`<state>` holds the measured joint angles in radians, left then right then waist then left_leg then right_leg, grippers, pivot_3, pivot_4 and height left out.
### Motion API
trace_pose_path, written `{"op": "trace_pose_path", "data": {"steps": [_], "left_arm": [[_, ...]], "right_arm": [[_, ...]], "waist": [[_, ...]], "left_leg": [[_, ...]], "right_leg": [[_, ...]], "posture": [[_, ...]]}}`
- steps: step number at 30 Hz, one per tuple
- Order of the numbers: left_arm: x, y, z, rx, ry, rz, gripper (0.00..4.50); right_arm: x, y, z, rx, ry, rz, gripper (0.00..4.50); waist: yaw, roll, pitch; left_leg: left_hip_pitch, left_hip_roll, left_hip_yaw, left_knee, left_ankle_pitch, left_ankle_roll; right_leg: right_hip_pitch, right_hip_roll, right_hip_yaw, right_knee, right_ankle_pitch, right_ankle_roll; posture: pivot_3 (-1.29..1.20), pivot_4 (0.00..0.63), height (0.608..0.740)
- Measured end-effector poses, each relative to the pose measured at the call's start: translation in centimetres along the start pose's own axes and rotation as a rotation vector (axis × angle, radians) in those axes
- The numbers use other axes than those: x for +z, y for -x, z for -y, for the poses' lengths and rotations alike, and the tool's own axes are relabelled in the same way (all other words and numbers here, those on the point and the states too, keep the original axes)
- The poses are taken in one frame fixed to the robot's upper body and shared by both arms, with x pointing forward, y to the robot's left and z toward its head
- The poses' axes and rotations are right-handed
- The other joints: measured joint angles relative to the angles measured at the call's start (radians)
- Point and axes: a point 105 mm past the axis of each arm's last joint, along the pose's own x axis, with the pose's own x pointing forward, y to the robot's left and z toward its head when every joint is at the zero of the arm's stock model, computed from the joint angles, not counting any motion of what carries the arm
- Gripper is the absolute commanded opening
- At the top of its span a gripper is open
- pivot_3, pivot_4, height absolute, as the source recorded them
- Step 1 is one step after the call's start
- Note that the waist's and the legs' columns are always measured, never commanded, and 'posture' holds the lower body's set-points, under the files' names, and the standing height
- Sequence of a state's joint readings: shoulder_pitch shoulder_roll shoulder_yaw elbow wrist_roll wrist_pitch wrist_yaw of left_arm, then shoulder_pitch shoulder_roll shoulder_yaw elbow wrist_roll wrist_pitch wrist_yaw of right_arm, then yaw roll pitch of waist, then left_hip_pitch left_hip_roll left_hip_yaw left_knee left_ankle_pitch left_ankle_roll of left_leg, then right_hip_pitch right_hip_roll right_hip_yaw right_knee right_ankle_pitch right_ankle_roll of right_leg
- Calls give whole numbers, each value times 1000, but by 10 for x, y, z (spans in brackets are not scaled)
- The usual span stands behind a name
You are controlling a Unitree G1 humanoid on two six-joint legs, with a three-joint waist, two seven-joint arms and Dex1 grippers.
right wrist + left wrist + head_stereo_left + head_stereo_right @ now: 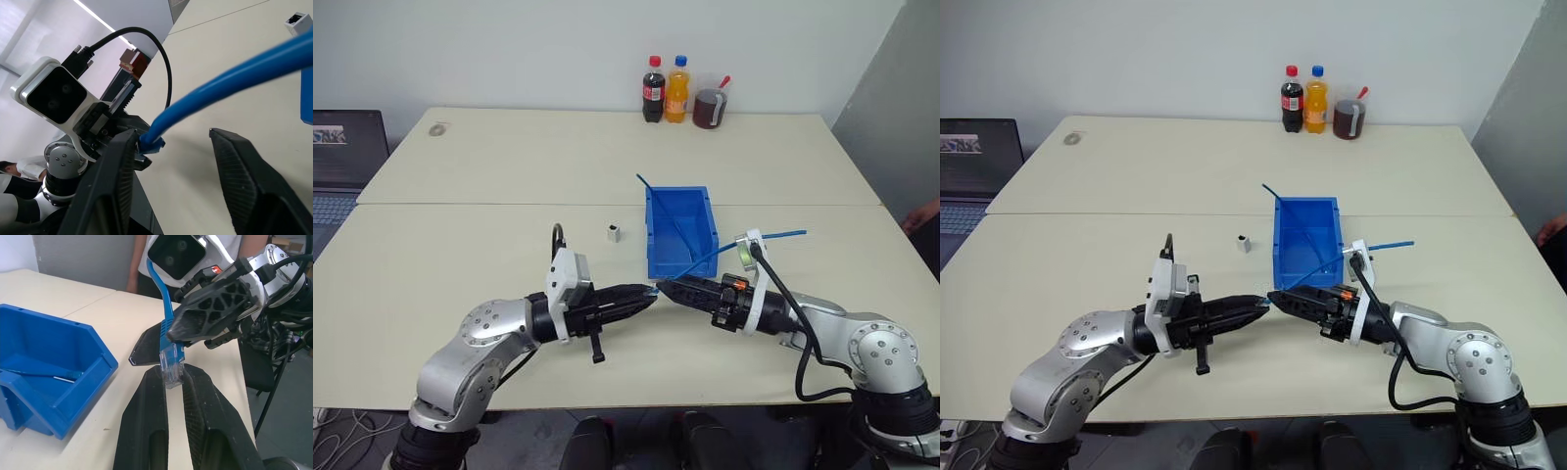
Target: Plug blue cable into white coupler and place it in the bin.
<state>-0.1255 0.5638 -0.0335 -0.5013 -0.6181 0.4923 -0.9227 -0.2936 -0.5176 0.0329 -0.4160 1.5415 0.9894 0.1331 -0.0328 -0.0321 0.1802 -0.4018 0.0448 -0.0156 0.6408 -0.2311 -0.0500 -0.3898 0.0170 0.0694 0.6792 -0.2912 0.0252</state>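
Blue cable (pixel 165 318), thin and round, ends in a clear ribbed plug (pixel 171 366) clenched by the left gripper (pixel 172 374). Right gripper (pixel 171 142) stands spread, fingers apart around it. White coupler (pixel 614 232) sits alone beside the bin (pixel 677 257).

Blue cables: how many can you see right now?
2: the blue cable, its plug pinched in the left end effector; a darker blue cable leaning in the bin. Others may be hidden.
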Motion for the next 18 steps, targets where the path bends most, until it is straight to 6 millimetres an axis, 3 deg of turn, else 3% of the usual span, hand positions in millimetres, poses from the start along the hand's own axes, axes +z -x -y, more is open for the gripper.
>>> {"op": "trace_pose_path", "data": {"steps": [7, 8, 10, 18], "left_arm": [[-2, 0, -2, 22, 1, -7, 169], [-2, 0, -2, 27, -2, -8, 169], [-1, 0, -3, 37, -14, -6, 868], [-4, 6, -3, 37, -4, -30, 2556]], "right_arm": [[0, 0, -4, 32, 1, -2, 153], [0, 0, -4, 35, 0, -3, 114], [2, -1, -3, 37, 0, -3, 114], [7, -2, 8, -20, 5, 5, 114]], "waist": [[0, 0, 0], [0, 0, 0], [0, 0, 0], [-1, 0, 0]], "left_leg": [[0, 0, 0, 0, 0, 0], [0, 0, 0, 0, 0, 0], [0, 0, 0, 0, 0, 0], [0, 0, 0, -1, 0, 0]], "right_leg": [[0, 0, 0, 0, 0, 0], [0, 0, 0, 0, 0, 0], [0, 0, 0, 0, 0, 0], [-1, 0, 0, 0, 0, 0]], "posture": [[0, 150, 740], [0, 150, 740], [0, 150, 740], [0, 150, 740]]}}
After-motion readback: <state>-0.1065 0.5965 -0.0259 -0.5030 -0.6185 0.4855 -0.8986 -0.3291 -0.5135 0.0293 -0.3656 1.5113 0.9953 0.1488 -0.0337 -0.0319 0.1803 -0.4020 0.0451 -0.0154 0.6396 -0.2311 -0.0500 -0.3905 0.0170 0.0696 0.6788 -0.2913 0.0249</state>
